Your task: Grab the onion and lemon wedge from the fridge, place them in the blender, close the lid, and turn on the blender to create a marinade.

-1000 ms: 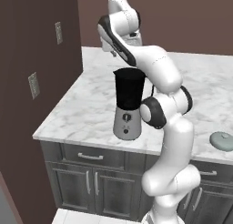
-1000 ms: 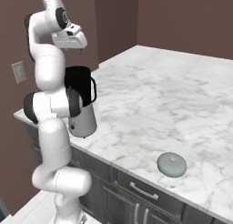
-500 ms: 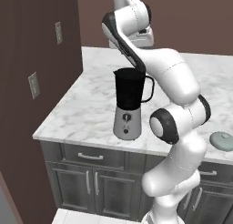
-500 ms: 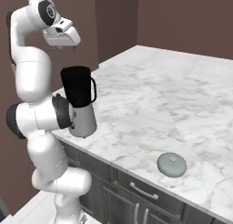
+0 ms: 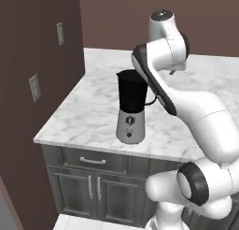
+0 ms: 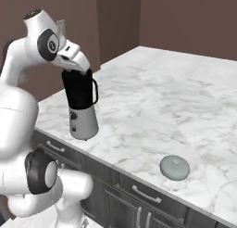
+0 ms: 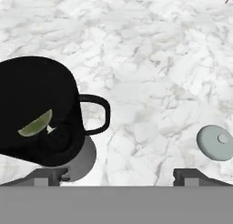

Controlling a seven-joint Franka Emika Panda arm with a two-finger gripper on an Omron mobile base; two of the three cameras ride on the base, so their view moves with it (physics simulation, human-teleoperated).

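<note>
Below open gripper (image 7: 118,175): blender (image 7: 38,111), left.

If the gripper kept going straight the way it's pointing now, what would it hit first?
Probably bare counter: the open gripper points down between the blender and the lid, touching neither, though depth is hard to judge.

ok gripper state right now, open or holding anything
gripper: open and empty, hanging above the counter between the blender and the lid.
</note>
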